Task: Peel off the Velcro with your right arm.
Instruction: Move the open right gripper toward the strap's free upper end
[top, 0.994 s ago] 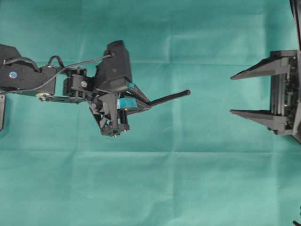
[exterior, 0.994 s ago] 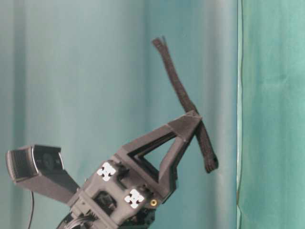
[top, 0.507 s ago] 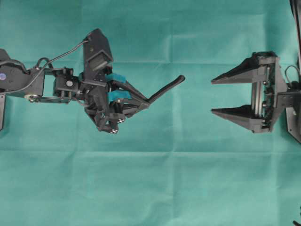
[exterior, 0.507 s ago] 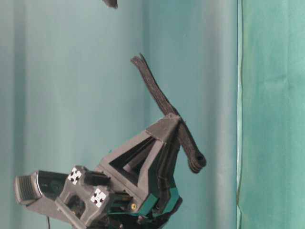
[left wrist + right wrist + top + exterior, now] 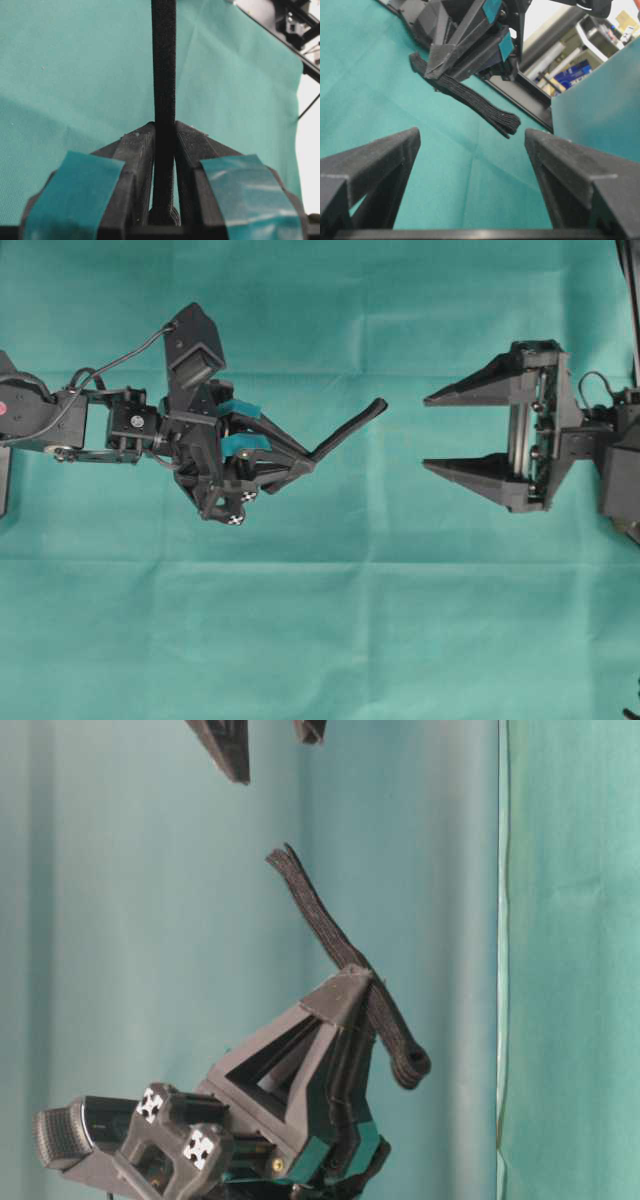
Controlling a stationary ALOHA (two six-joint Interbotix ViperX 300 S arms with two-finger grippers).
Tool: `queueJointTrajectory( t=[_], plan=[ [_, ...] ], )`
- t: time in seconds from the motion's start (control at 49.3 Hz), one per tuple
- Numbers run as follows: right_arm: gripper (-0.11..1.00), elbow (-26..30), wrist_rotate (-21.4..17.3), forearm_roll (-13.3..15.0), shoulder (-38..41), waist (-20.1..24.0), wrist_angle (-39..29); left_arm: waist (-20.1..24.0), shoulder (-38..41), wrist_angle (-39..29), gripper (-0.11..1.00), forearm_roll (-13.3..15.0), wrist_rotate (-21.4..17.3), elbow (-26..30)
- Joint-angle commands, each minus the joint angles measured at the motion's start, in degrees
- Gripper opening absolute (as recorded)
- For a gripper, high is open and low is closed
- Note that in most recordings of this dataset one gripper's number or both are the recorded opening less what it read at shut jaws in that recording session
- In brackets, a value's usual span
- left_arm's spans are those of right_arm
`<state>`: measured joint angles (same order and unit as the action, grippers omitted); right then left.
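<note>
The Velcro [image 5: 348, 430] is a thin black strip held off the teal cloth, its free end pointing right and slightly toward the far edge. My left gripper [image 5: 305, 458], with teal tape on its fingers, is shut on the strip near its rounded end. In the left wrist view the Velcro [image 5: 163, 60] is pinched between both fingertips of the left gripper [image 5: 164, 125]. My right gripper [image 5: 427, 432] stands wide open just right of the strip's free end, not touching it. In the right wrist view the Velcro [image 5: 470, 97] ends ahead of the right gripper [image 5: 471, 135]. At table level the Velcro [image 5: 315, 915] rises from the left gripper [image 5: 350, 985].
A teal cloth [image 5: 330, 620] with fold creases covers the table. The same cloth lies at the right of the table-level view. Shelves and clutter [image 5: 580, 60] lie beyond the table's edge behind the left arm.
My right gripper has moved left toward the Velcro's free end, still open. The left gripper has rolled and drawn slightly left, tilting the strip's free end toward the far edge.
</note>
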<state>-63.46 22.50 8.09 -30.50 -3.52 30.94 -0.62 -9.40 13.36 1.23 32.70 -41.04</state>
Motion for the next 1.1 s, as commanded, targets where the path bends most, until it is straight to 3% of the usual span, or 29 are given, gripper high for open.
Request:
queueJointTrajectory(
  t=[0.0, 0.568, 1.075],
  plan=[
    [0.81, 1.67, 0.09, 0.0, 1.05, -0.53, 0.97, -0.26, -1.49, 0.53, 0.1, 0.0, 0.09, 0.53],
    [0.81, 2.9, 0.35, 0.09, 7.56, -1.14, 7.38, -0.18, -1.49, 0.79, 0.1, 0.0, 0.09, 0.53],
    [0.81, 3.87, 0.35, 0.09, 10.02, -1.67, 7.65, -0.26, -1.49, 0.88, 0.1, 0.09, 0.09, 0.44]
  ],
)
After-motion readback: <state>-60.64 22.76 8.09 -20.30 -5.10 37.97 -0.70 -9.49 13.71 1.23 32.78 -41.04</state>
